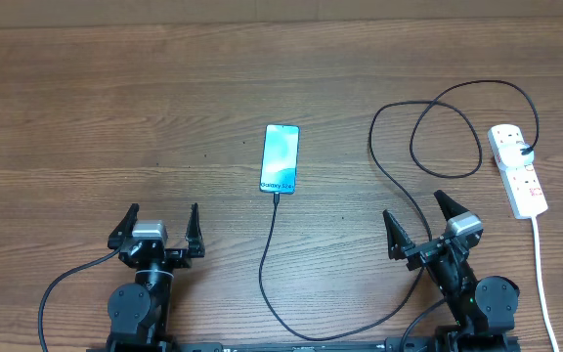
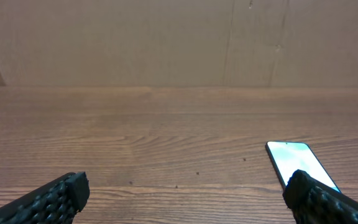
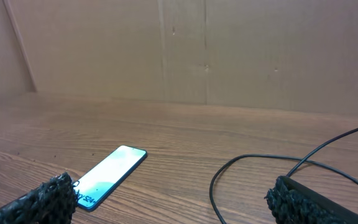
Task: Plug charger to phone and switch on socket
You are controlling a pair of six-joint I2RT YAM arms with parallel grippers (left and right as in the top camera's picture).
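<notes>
Phone [image 1: 280,158] on table [image 1: 86,108], ahead-right of left gripper [image 1: 164,208] jaws, ahead-left of right gripper [image 1: 412,203] jaws. Charger [image 1: 262,274] loops ahead of right jaws, tip touching phone's near edge. Socket [image 1: 518,168] ahead-right of right jaws.

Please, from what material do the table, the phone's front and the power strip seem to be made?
The table looks like wood or wood-look laminate: brown, matte, with visible grain lines. The phone has a front that looks like smooth glass, lit light blue. The power strip seems white moulded plastic, smooth; its finish is too small to judge further.
</notes>
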